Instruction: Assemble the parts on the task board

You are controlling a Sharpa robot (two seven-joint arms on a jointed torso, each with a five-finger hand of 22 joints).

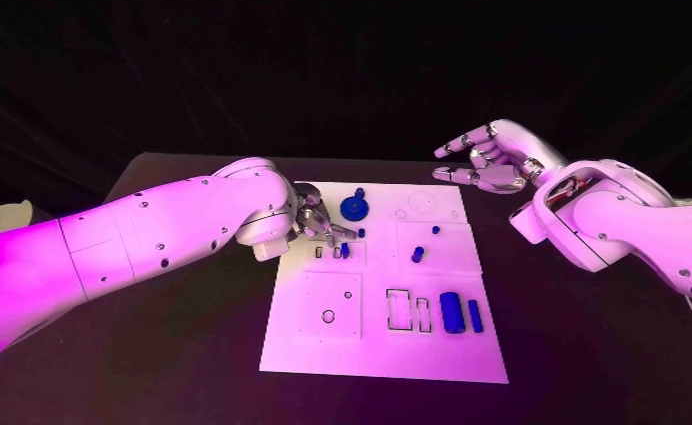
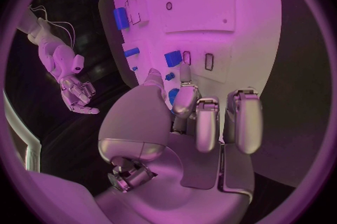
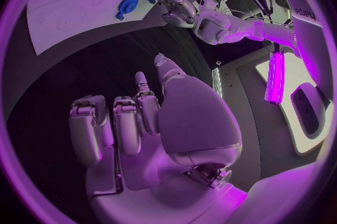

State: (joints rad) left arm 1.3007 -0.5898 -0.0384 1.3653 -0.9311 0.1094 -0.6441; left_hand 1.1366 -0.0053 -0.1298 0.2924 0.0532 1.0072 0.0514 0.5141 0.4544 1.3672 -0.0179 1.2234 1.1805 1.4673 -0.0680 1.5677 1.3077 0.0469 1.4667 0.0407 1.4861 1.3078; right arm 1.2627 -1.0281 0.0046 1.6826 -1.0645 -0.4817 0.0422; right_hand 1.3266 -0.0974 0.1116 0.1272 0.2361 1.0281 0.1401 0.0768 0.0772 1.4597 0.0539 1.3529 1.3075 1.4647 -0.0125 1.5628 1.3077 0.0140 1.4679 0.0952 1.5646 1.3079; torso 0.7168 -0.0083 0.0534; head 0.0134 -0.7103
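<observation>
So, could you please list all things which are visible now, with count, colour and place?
Task board: one, white, middle of the table.
Table: one, black, under the board.
Gear-shaped part: one, blue, far part of the board, beside the left hand.
Large blocks: two, blue, near right part of the board, side by side.
Small parts: several, blue, scattered mid-board; exact count unclear.
Left hand: one, silver, over the board's left edge, fingertips at a small blue part; whether it grips it is unclear.
Right hand: one, silver, raised off the board's far right corner, fingers apart, empty.
</observation>
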